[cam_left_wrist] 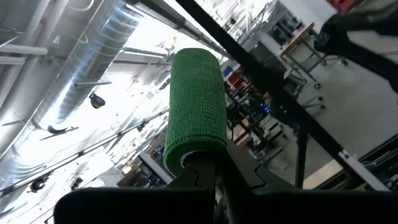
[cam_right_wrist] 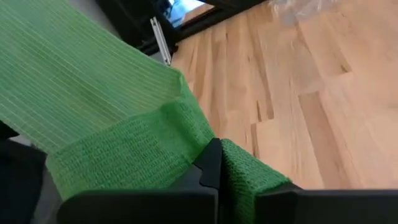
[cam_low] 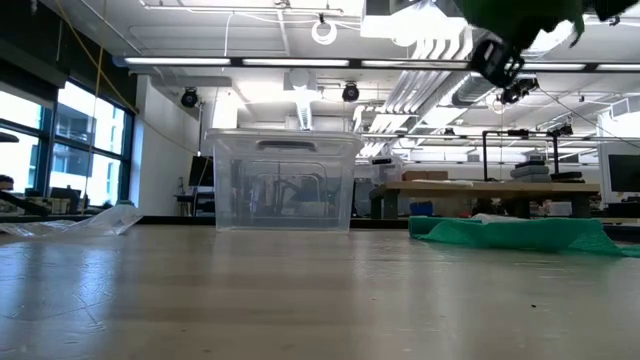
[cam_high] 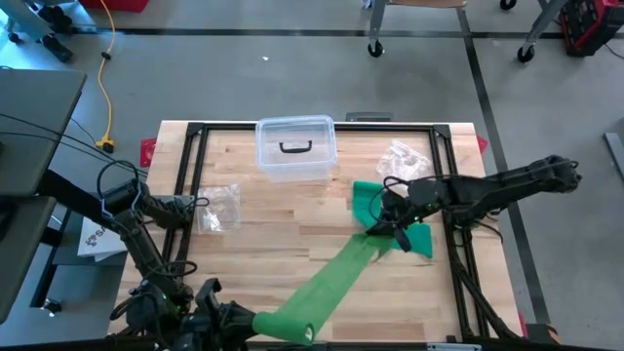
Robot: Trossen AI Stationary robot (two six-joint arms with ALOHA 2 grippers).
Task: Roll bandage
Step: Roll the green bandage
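Left gripper (cam_high: 278, 327) pinches the roll (cam_high: 285, 328), bandage (cam_high: 336, 278) stretching diagonally away to the right gripper (cam_high: 395, 229), clamped at its free end

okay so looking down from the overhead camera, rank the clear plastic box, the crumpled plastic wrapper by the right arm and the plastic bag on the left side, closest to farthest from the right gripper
From the right gripper, shut on the green bandage:
1. Crumpled wrapper, just behind it on the table's right side.
2. Clear plastic box, at the back centre.
3. Plastic bag, across the table on the left side.
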